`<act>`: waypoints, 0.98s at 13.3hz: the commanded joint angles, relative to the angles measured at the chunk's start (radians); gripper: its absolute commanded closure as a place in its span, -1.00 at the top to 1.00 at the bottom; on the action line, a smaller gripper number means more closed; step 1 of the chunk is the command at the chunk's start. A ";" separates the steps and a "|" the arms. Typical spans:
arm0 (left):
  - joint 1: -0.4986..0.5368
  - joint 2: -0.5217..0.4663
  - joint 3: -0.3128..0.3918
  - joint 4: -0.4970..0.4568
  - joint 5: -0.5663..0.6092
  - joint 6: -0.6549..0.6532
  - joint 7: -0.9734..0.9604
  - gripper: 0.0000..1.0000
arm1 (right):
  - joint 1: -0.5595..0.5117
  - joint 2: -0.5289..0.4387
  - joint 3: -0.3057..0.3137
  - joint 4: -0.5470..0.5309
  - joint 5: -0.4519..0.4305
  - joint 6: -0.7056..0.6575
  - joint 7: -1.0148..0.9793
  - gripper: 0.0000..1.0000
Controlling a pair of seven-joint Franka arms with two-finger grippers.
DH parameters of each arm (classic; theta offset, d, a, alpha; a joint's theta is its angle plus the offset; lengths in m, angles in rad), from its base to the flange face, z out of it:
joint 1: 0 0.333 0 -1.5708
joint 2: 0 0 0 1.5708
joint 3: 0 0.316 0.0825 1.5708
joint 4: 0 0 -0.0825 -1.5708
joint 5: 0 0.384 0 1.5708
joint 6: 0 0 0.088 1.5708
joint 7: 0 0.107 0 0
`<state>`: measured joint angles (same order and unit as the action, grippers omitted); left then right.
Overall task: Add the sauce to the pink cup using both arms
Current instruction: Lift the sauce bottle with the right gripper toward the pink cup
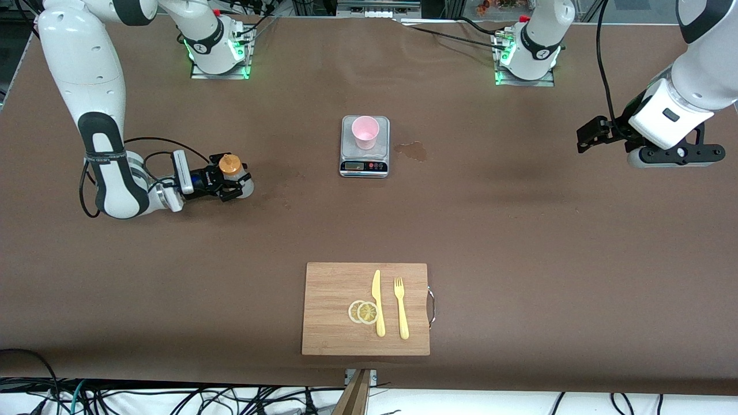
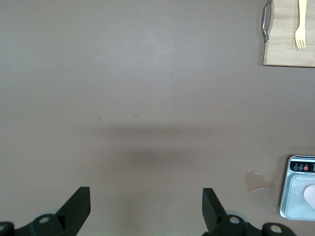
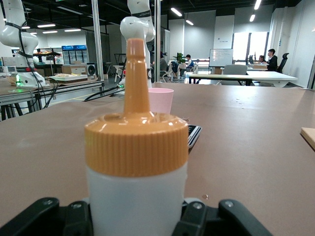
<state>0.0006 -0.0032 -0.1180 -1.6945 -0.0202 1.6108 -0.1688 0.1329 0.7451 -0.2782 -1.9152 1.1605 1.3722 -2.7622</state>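
The sauce bottle (image 1: 230, 166), whitish with an orange cap and nozzle, is held upright above the table toward the right arm's end. My right gripper (image 1: 232, 183) is shut on its body, above the table. In the right wrist view the bottle (image 3: 135, 147) fills the middle between the fingers of my right gripper (image 3: 137, 216). The pink cup (image 1: 365, 132) stands upright on a small scale (image 1: 364, 164) at mid-table, and shows past the bottle in the right wrist view (image 3: 161, 101). My left gripper (image 1: 673, 163) waits open and empty above the table at the left arm's end (image 2: 146, 206).
A wet stain (image 1: 412, 151) lies on the table beside the scale, toward the left arm's end. A wooden cutting board (image 1: 334, 311) sits nearer the front camera with a yellow knife (image 1: 377, 302), a fork (image 1: 400, 308) and two lemon slices (image 1: 363, 312).
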 commanded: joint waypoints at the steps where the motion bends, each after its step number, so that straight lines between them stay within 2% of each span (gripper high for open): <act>1: 0.009 -0.004 0.000 0.009 -0.023 -0.016 0.015 1.00 | 0.036 -0.022 0.011 0.008 0.011 -0.027 -0.058 -0.73; 4: 0.009 -0.004 0.000 0.007 -0.023 -0.016 0.014 1.00 | 0.108 -0.102 -0.010 0.008 0.005 0.011 0.053 -0.73; 6: 0.009 -0.004 0.000 0.007 -0.023 -0.016 0.014 1.00 | 0.224 -0.157 -0.090 0.007 -0.011 0.074 0.136 -0.73; 9: 0.009 -0.004 0.000 0.007 -0.023 -0.016 0.017 1.00 | 0.362 -0.191 -0.168 0.005 -0.030 0.157 0.284 -0.76; 11: 0.009 -0.006 0.000 0.007 -0.023 -0.016 0.017 1.00 | 0.466 -0.223 -0.223 0.007 -0.111 0.230 0.456 -0.77; 13: 0.009 -0.006 0.000 0.007 -0.023 -0.016 0.017 1.00 | 0.571 -0.237 -0.280 0.007 -0.143 0.283 0.593 -0.78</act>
<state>0.0016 -0.0032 -0.1174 -1.6946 -0.0202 1.6097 -0.1688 0.6075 0.5525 -0.4988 -1.8844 1.0609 1.6120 -2.2876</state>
